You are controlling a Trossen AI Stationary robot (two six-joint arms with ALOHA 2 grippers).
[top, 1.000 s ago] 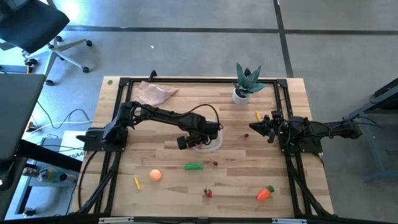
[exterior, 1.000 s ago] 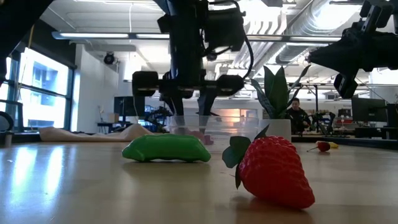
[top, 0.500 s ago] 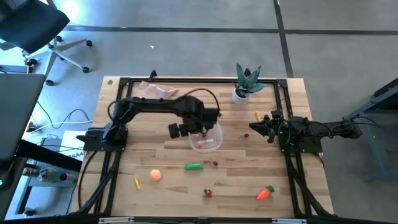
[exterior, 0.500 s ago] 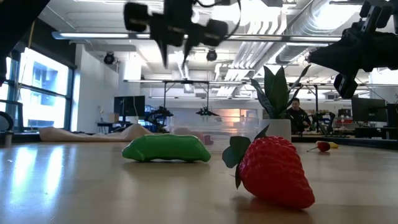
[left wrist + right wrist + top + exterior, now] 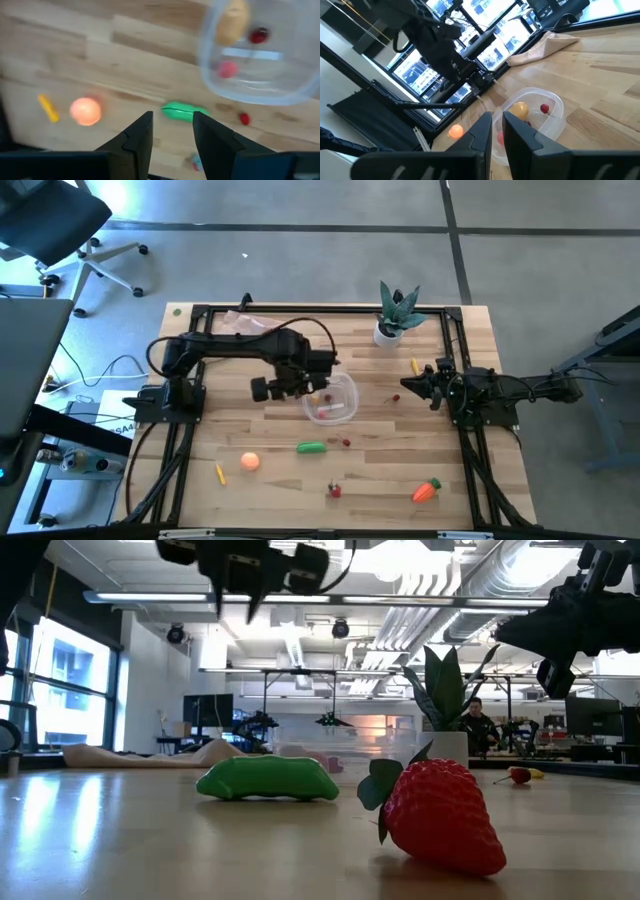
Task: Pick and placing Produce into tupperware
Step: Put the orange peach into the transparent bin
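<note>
The clear tupperware (image 5: 334, 398) sits mid-table and holds a tan piece (image 5: 231, 22), a small red piece and a pink one. My left gripper (image 5: 288, 388) hangs open and empty above the table, just left of the tupperware; in its wrist view (image 5: 172, 132) it looks down on the green pepper (image 5: 183, 111) and the orange ball (image 5: 86, 111). The strawberry (image 5: 335, 490), carrot (image 5: 427, 491) and a yellow piece (image 5: 220, 473) lie nearer the near edge. My right gripper (image 5: 405, 385) waits shut at the table's right, pointing toward the tupperware (image 5: 532, 117).
A spiky green plant in a white pot (image 5: 396, 318) stands at the far edge, and a beige cloth (image 5: 250, 329) lies far left. A yellow piece (image 5: 415, 366) and a small red piece (image 5: 393, 396) lie by the right gripper. Another red bit (image 5: 346, 443) lies beside the pepper.
My left gripper has risen from low over the tupperware to well above the table and has drawn toward the table's left, clear of the container. The tupperware stays in place. The right arm has kept still.
</note>
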